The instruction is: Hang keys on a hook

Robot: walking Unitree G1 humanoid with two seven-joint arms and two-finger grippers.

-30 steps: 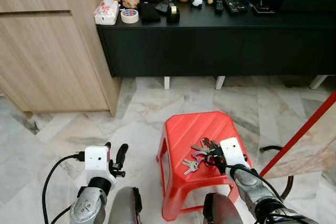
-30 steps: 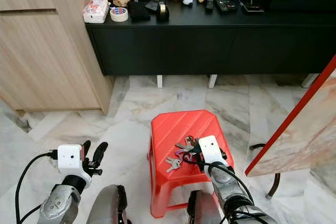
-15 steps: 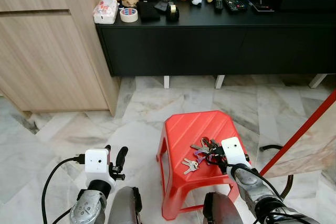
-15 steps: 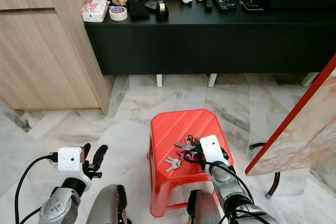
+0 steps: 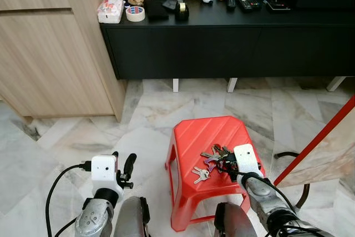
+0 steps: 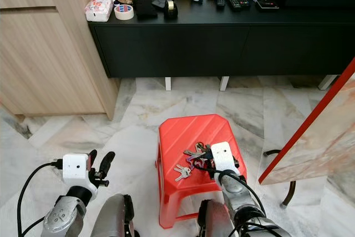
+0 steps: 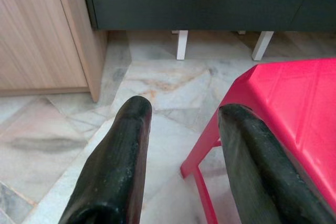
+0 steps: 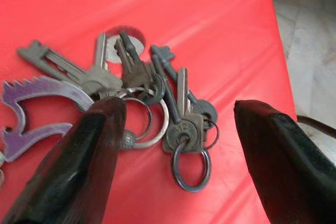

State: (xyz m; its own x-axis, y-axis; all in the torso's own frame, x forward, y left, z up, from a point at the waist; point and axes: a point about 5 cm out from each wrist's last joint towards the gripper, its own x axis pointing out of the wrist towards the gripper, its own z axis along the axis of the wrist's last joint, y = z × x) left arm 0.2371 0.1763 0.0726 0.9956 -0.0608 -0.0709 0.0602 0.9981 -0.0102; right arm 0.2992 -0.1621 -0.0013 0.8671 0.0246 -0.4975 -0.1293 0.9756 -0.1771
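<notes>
Meanwhile, left tool (image 7: 178,166): idle beside the red stool (image 5: 195,137), fingers apart, holding nothing.
Keys (image 8: 152,103): bunch lying on the stool's top, unlifted.
Right tool (image 8: 178,150): has crept slightly nearer over the past second; fingers spread wide either side of the bunch, nothing gripped.
Meaning: grasp looks imminent; hanging not begun.

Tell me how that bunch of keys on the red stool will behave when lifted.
The bunch of keys is many loose pieces on rings, so it will likely dangle and swing. Being metal, it is probably heavy for its size and may slip. The open right claw straddles it on the stool.
</notes>
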